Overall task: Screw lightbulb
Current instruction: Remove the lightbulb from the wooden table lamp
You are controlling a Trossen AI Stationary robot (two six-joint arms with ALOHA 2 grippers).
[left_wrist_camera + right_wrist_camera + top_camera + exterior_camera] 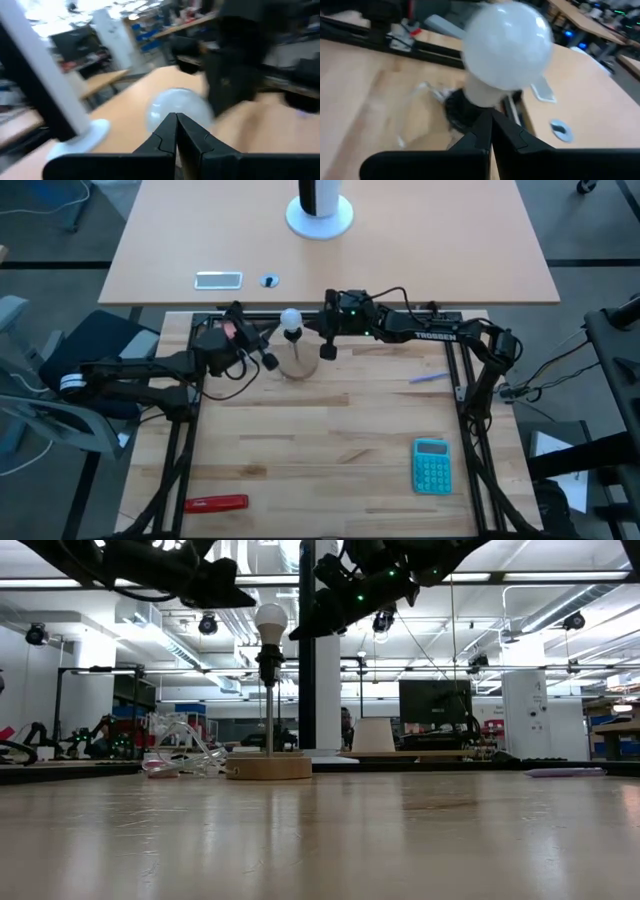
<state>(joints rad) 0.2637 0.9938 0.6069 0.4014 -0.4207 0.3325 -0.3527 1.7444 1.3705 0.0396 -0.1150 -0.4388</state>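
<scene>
— Lightbulb (290, 318)?
— Upper centre of the high view, seated upright on a wooden-based stand (295, 363).
— Grippers?
— Left gripper (268, 361) just lower left, fingers together. Right gripper (328, 352) just right, closed, empty.

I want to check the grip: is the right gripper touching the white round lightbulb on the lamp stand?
Apart. In the high view the right gripper sits beside the lightbulb, its fingers shut on nothing.
</scene>
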